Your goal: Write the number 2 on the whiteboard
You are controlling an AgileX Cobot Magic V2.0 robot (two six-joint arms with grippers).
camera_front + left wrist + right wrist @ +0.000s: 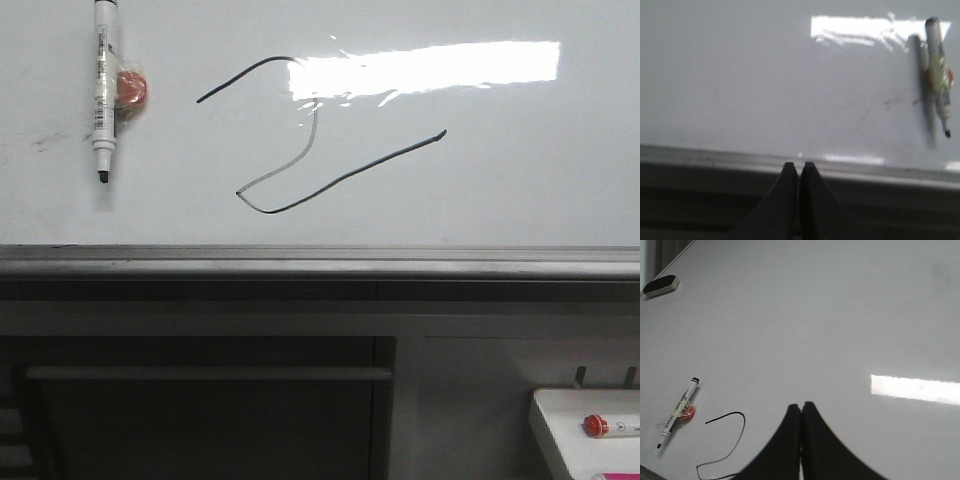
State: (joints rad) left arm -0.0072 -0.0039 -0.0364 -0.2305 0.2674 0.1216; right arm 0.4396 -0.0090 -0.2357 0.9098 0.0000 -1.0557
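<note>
Large glossy white whiteboard (500, 190) with a grey metal lower rim, carrying a bright rectangular glare at upper centre and faint dark smudges at its left side. Number 2 (300, 165), a thin black hand-drawn line, wide and slanted, at the board's centre: dark upper hook, faint grey middle stroke, dark base running up to the right; its top meets the glare. White uncapped marker with black tip (104, 85), lying on the board's surface well left of the figure, tip toward the rim, a small round orange-red piece (131, 88) touching its side. Black-and-white eraser block (661, 285), at a far corner of the board, well apart from the rest. Small white tray (570, 430) below the rim at the right, holding a red-capped marker (598, 425). Left gripper (799, 170): dark fingers pressed together, empty, over the rim. Right gripper (801, 412): fingers likewise closed, empty, hiding part of the figure's base.
</note>
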